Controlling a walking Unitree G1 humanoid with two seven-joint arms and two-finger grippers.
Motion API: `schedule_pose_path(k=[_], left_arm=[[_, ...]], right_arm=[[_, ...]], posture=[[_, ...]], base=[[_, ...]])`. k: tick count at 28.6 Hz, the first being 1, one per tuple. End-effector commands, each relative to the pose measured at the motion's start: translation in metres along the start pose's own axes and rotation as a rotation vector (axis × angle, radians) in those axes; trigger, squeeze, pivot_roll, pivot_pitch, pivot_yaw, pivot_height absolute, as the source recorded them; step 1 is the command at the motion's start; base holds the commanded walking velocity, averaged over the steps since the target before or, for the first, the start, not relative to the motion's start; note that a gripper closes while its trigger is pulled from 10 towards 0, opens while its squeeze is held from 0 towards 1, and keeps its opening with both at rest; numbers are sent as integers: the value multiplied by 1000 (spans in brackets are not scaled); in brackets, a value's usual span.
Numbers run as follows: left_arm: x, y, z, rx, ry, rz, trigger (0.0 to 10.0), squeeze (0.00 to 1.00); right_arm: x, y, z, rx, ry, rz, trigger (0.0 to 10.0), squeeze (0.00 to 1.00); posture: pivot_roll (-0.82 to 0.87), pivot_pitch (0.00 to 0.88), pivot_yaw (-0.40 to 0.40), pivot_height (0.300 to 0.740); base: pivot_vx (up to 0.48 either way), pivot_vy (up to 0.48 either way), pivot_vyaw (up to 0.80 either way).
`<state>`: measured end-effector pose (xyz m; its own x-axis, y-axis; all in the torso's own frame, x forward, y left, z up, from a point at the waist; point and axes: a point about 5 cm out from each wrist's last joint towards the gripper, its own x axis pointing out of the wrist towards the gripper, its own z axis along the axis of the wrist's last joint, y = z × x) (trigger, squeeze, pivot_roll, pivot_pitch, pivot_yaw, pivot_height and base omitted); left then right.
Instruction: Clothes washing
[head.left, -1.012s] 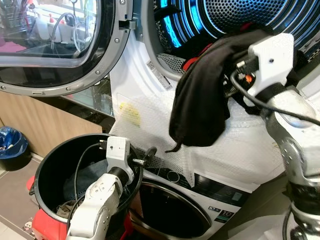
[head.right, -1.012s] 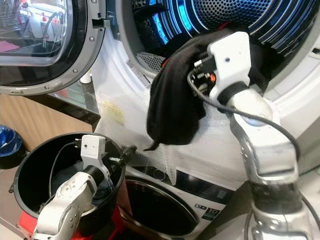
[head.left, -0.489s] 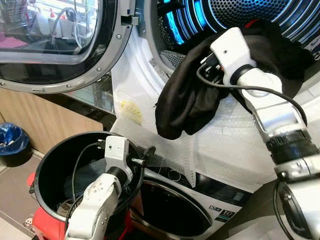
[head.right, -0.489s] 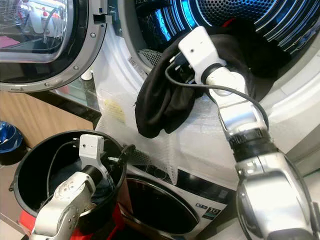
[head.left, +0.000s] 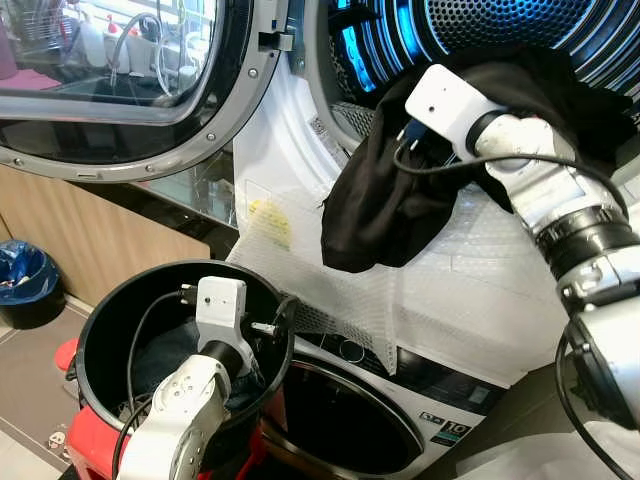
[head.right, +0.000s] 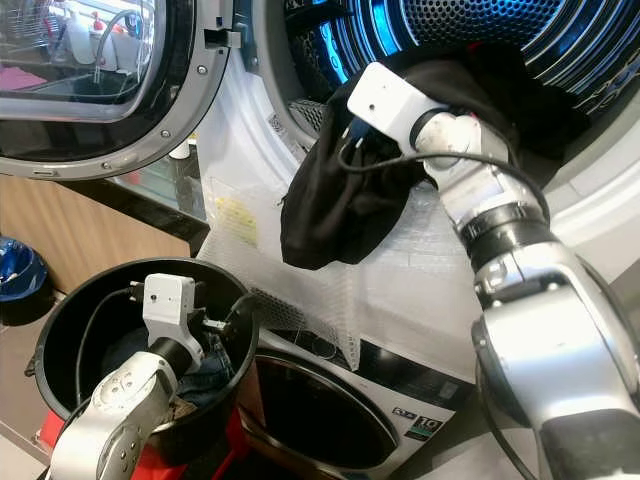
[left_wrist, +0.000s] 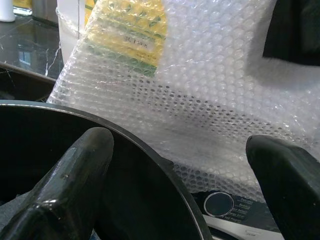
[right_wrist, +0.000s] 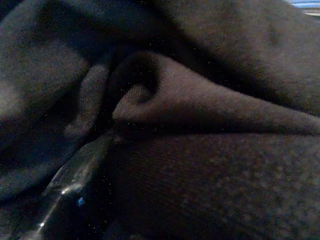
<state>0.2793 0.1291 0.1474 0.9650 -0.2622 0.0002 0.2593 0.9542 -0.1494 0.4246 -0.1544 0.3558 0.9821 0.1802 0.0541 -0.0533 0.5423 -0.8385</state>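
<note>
While the right gripper (head.left: 400, 160) is buried in a black cloth garment (head.left: 385, 205), fingers clamped on its folds, the cloth hangs from the lit, perforated dryer drum's (head.left: 500, 30) mouth over bubble wrap (head.left: 470, 290). Below it, the left gripper (left_wrist: 180, 175), fingers spread apart, sits at the round black plastic basket's (head.left: 110, 310) rim, dark laundry inside.

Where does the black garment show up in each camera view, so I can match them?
Left eye: black garment draped over the drum opening's lip, centre-right.
Right eye: same garment, from the centre to the right.
Left wrist: a dark corner above the bubble wrap, the shared landmark.
Right wrist: dark folds close up.
</note>
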Motion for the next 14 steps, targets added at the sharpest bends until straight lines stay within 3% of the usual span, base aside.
schedule_pose_path(k=[1,3,6,10,14], left_arm=[[-2,-6,2,5,3,-7,10000,0],[-6,-6,1,1,7,-2,10000,0],[-10,-7,-1,-2,14,4,10000,0],[-12,-8,-1,-8,19,7,10000,0],[-17,-13,-2,-24,23,23,10000,0]], right_arm=[[-5,-18,-16,111,61,-72,10000,0],[-7,-26,-22,242,67,-84,10000,0],[-9,-31,-26,337,80,-92,10000,0],[-12,-40,-27,379,88,-121,10000,0],[-18,-59,-33,409,130,-243,10000,0]], posture=[[22,52,-171,740],[34,51,-171,740],[49,50,-173,740],[65,54,-176,740],[96,64,-192,740]], base=[[0,0,0],[0,0,0],[0,0,0],[0,0,0],[0,0,0]])
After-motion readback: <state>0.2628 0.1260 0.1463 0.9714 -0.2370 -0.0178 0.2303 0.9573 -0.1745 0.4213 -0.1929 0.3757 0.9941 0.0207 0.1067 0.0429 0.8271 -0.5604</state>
